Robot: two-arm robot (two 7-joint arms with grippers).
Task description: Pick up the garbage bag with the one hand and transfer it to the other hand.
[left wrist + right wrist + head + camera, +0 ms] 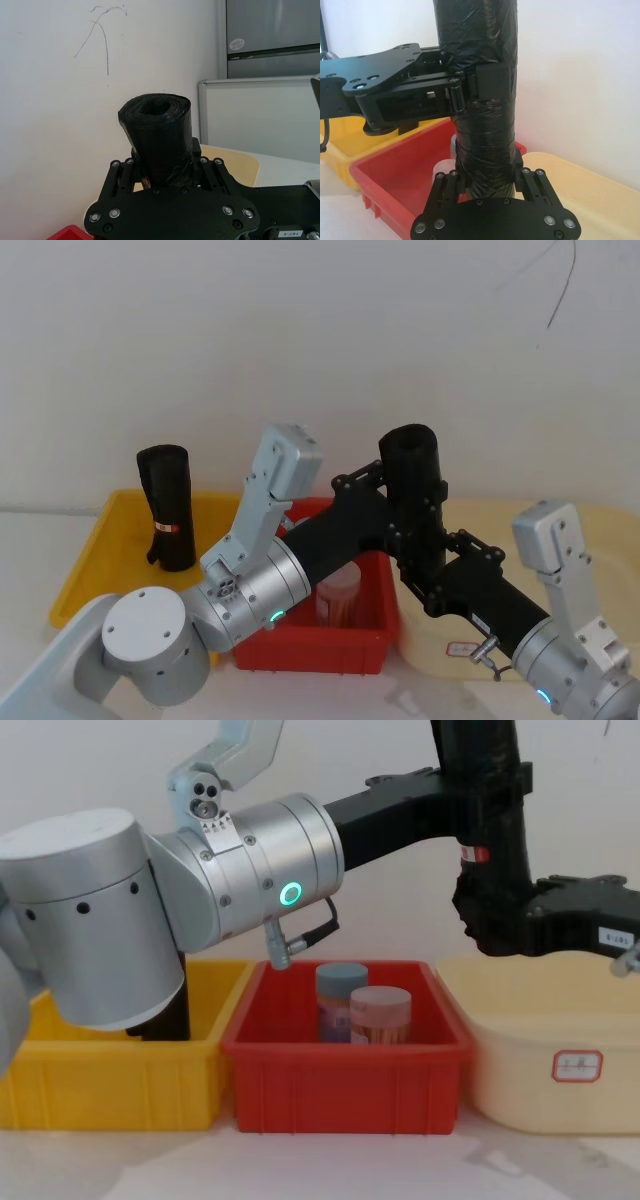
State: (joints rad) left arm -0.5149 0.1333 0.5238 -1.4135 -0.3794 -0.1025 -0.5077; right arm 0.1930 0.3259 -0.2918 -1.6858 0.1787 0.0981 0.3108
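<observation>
The garbage bag [410,465], a black rolled cylinder, stands upright in the air just right of the red bin [310,652]. My left gripper [412,502], on the green-ringed wrist, is letting go of the roll's upper part. In the right wrist view one of its pads [492,82] touches the plastic. My right gripper [420,575] is shut on the roll lower down, just beneath the left one. In the chest view the garbage bag [485,780] runs out of the top edge, and its red-and-white label band [470,852] sits between the two grips.
A second black roll [168,505] stands in the yellow bin [90,550] on the left. Two lidded jars [342,995] [380,1012] stand in the red bin [345,1085]. A cream tub [550,1065] is on the right. A white wall is close behind.
</observation>
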